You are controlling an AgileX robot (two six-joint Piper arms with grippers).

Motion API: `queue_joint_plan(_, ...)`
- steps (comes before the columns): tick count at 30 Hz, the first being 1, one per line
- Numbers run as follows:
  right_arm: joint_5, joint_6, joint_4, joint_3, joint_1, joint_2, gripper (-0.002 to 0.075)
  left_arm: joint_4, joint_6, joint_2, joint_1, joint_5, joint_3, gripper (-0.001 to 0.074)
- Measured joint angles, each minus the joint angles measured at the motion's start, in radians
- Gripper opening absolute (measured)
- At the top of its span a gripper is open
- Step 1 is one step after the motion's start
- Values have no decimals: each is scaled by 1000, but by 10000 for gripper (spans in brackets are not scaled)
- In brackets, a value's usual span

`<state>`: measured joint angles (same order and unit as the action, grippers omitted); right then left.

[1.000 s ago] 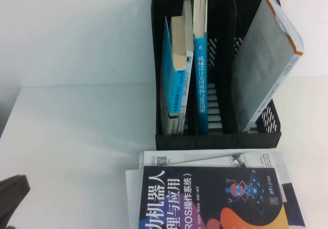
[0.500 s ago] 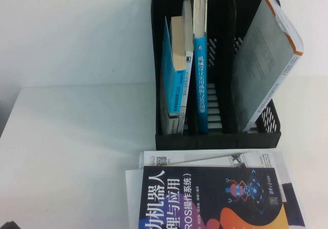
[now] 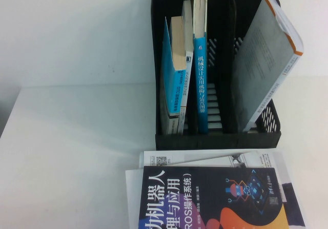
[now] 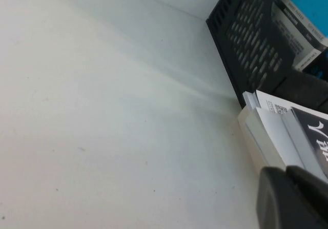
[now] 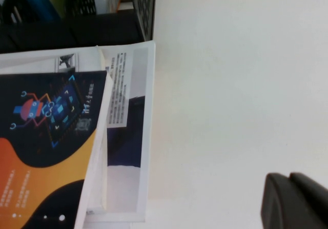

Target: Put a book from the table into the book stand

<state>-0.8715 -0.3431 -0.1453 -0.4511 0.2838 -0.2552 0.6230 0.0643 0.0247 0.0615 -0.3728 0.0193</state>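
Here only a dark edge of the left gripper (image 4: 293, 201) shows in its wrist view, so whether it is open or shut cannot be told; it holds nothing visible. The same goes for the right gripper (image 5: 297, 203). Both lie outside the high view. The left one hangs low over the table (image 3: 77, 137), just beside the left edge of the navy book (image 3: 205, 198) and the white ones under it. The right one hangs over bare table on that stack's other side.

The book (image 3: 168, 80) stands in the leftmost slot of the stand (image 3: 215, 139), leaning on the slot's side, which props it up. A blue-spined book (image 3: 200, 85) fills the next slot. The task looks done, with both arms pulled clear.
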Motion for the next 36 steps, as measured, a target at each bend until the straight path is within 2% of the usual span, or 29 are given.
queue_joint_plan(5, 0, 0, 0, 0, 0, 2, -3, -64, -2, 0, 0, 10, 0, -4)
queue_joint_plan(10, 0, 0, 0, 0, 0, 2, -3, -353, -6, 0, 0, 47, -2, -4)
queue_joint_plan(15, 0, 0, 0, 0, 0, 2, -3, -467, -11, 0, 0, 51, -2, -4)
queue_joint_plan(21, 155, 0, 4, 87, 0, 119, -3, -496, -11, 0, 0, 46, -4, -4)
queue_joint_plan(28, 450, 3, 64, 403, 0, 251, -3, -498, -11, 0, 0, 46, -4, -4)
queue_joint_plan(32, 493, 82, -13, 463, 0, 266, -3, -499, -11, -1, 0, 44, -4, -4)
queue_joint_plan(36, 513, 121, -11, 467, 0, 268, -3, -501, -8, -1, 0, 44, -4, -4)
